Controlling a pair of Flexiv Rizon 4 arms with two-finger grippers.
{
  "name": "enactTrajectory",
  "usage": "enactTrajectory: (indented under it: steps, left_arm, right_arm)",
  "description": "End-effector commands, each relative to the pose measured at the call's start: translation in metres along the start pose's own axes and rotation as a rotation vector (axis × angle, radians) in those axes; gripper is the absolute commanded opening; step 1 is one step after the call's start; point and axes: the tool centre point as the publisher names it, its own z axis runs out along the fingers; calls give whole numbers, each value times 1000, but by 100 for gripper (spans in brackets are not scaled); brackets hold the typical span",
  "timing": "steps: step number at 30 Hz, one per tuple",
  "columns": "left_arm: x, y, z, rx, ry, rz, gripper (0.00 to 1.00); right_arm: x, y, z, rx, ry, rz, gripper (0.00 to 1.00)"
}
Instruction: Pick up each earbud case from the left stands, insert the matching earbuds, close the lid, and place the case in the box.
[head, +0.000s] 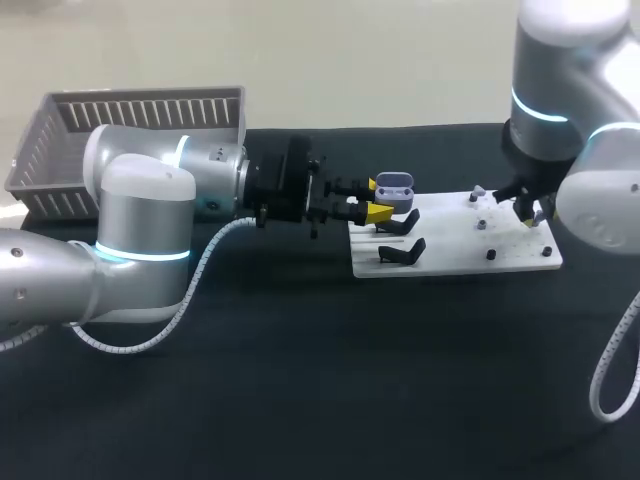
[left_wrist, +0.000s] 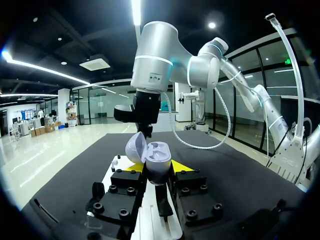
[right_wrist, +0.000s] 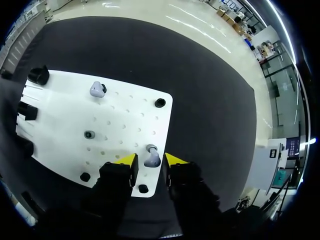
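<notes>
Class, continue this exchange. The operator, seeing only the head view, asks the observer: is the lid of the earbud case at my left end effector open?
Observer: Yes; the left wrist view shows the earbud case with its lid hinged up.
Operator: And on my right side?
Observer: The right end effector straddles an earbud standing on the white board without touching it.
Operator: Any other earbud?
Observer: A second earbud lies farther along the board.

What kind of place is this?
Probably a robot lab or workshop: a left arm and right arm over a black table, with a white board, an earbud case and a basket.
</notes>
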Motion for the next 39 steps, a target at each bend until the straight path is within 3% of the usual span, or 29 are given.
enactTrajectory:
  steps: [1,14,18,20,26,34,39]
  left_arm:
    - [0,1,0,1,0,-1,0]
    - [0,1,0,1,0,-1,0]
    - [0,1,0,1,0,-1,0]
    - [0,1,0,1,0,-1,0]
    - [0,1,0,1,0,-1,0]
    - [0,1,0,1,0,-1,0]
    - [0,1,0,1,0,-1,0]
  right_arm:
    - [0,1,1,5,-2,2,32]
    - [-3,-2,7,34,10,8,30]
    - [-4,-4,9,48,8,11,19]
    - [-4,-4,9,51,5,14,1]
    - [-3,-6,6,54,-1,22,0]
    - [7,-3,-19,64,-23,53,0]
    - [21,1,-55,53,-29,94,0]
